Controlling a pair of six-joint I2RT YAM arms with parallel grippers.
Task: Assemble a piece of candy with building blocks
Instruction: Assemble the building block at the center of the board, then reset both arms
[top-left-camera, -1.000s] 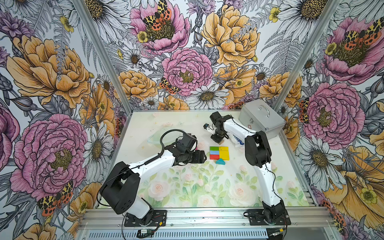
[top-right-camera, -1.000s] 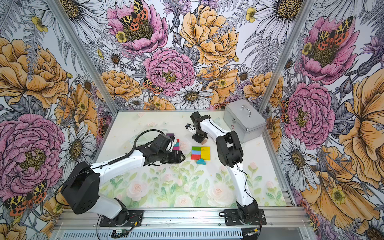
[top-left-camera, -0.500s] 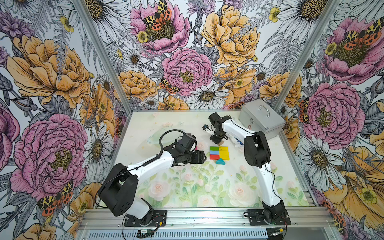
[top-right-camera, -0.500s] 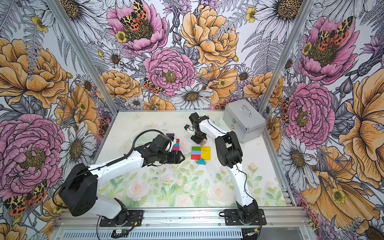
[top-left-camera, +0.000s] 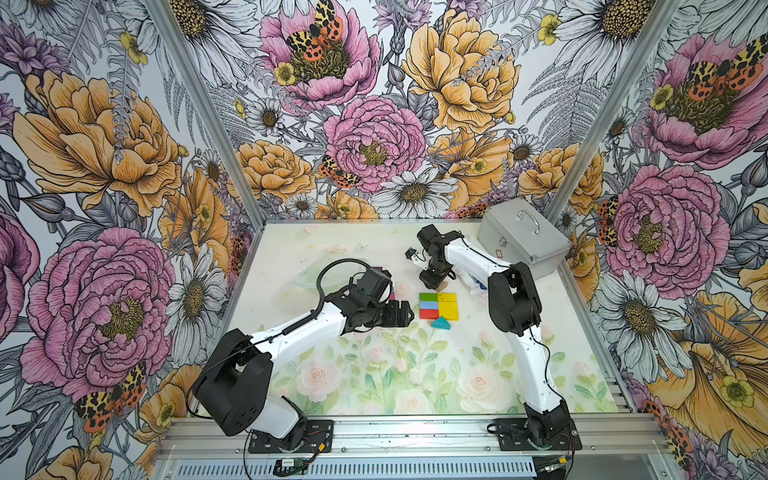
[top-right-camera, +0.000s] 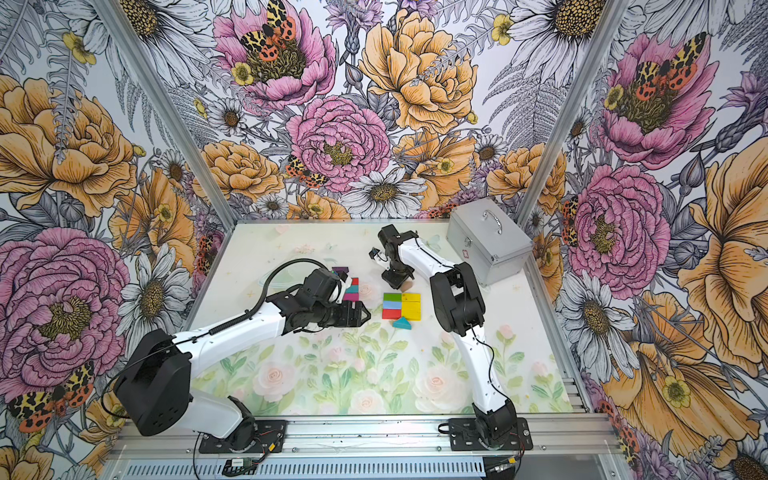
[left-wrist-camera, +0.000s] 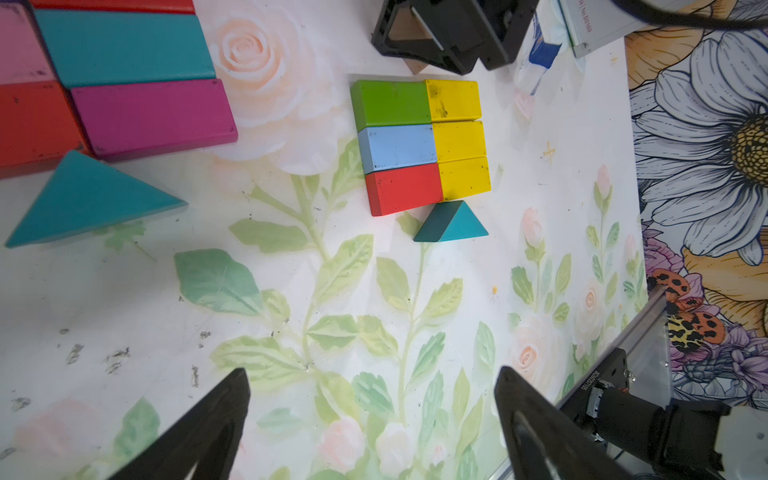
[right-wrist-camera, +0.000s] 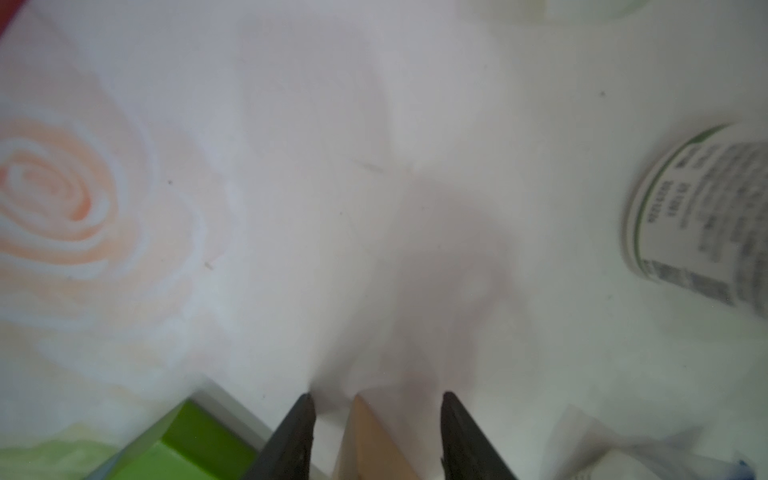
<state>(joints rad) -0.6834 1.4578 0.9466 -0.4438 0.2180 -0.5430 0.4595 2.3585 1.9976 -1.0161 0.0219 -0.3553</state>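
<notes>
Near a white bottle (right-wrist-camera: 698, 216), right pincer (right-wrist-camera: 377, 398) loosely straddles tan block (right-wrist-camera: 370, 449); left pincer (left-wrist-camera: 372, 370) gapes empty.

Three walls (top-left-camera: 99, 137) papered with oversized peonies, daisies and moths in pink, orange and grey enclose the cell, joined by slanting aluminium corner posts (top-left-camera: 208, 120). The tabletop (top-left-camera: 374, 374) carries a pale rose-and-leaf print. An aluminium rail (top-left-camera: 415, 432) runs along its near edge. The light looks even and soft, perhaps from overhead.

Silver case (top-left-camera: 521, 243), labelled bottle (right-wrist-camera: 702, 216), blue-white packet (left-wrist-camera: 542, 54).
</notes>
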